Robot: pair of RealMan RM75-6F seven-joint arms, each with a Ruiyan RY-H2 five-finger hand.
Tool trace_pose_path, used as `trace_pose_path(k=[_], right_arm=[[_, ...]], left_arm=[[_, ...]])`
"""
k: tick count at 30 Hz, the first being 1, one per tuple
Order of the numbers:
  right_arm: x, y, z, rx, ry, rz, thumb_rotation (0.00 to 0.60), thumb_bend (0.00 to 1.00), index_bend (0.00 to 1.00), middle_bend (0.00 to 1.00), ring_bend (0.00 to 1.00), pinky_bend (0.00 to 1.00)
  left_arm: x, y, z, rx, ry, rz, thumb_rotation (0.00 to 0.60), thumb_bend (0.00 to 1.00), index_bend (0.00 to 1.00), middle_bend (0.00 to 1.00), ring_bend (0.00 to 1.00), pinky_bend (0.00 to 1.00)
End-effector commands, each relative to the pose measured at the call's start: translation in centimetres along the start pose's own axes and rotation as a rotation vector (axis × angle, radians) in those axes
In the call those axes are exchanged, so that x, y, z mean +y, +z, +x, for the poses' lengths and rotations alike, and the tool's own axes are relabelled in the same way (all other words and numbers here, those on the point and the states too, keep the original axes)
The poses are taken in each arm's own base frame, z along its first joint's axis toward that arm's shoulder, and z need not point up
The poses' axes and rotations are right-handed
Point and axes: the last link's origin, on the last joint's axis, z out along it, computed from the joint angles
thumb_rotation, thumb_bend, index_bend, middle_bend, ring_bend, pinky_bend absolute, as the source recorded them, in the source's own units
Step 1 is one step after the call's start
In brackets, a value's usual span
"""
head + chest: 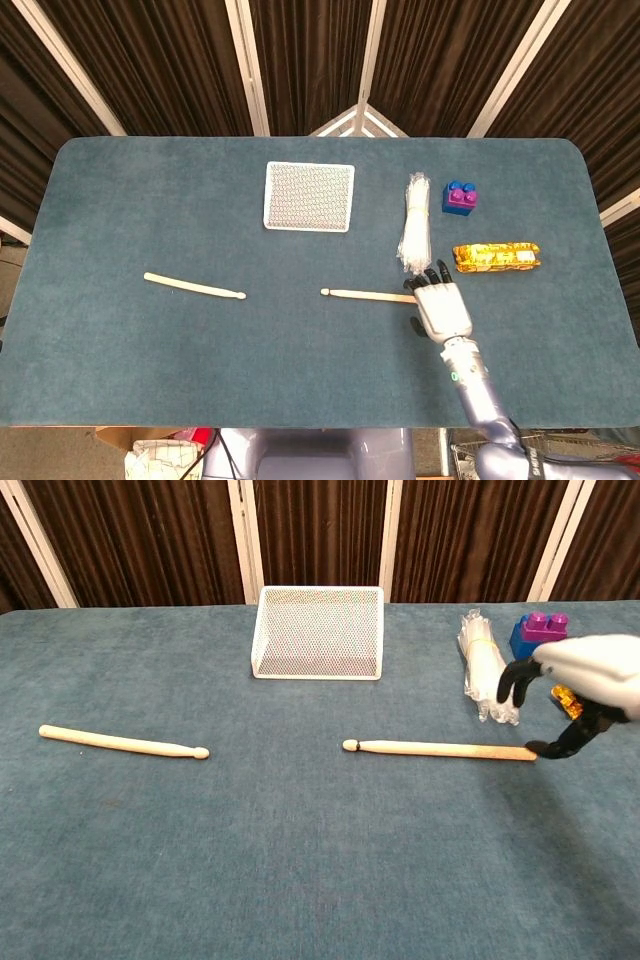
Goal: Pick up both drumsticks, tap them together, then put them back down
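Head view is showing the blue table (120, 200) filling most of the frame, with both drumsticks lying flat on it, pale wood, slim and tapering to small rounded tips. The left drumstick (194, 286) is sitting well apart on the left side, tip pointing right, untouched. The right drumstick (368, 295) is lying near the middle, tip pointing left. The right hand (441, 305) is hovering over its thick end with dark fingers (515, 678) spread and holding nothing; from the chest view the thumb is reaching down just beside that butt end. The white mesh basket (309, 196) is standing farther back, clear of both sticks. Nearer the hand are lying a bundle of clear plastic (414, 224), a yellow snack packet (497, 256) and a blue and purple toy block (460, 197).
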Motion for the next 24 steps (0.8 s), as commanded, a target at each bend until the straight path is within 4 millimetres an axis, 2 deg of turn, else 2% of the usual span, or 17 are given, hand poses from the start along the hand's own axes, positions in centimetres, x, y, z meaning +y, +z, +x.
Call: trace_pose_path(k=[1,10,24], right_arm=[[-0.9,1.2,-1.2,-0.019,-0.023,-0.027,0.6,0.34,0.35,0.35,0.18,0.0],[-2.8,3.3,-2.7,-0.046,-0.018,-0.089,0.6,0.34,0.38,0.39,0.19,0.0],[-3.3,4.6,-3.6,-0.061,-0.024,-0.119,0.6,0.34,0.4,0.45,0.22,0.0]], left_arm=[[0.0,0.1,-0.1,-0.005,0.004,0.001,0.6,0.42,0.02,0.0,0.0,0.0],[0.1,0.3,-0.5,-0.016,0.019,0.008,0.6,0.41,0.02,0.0,0.0,0.0],[0.1,0.6,-0.7,-0.022,0.03,0.02,0.6,0.41,0.02,0.0,0.0,0.0]])
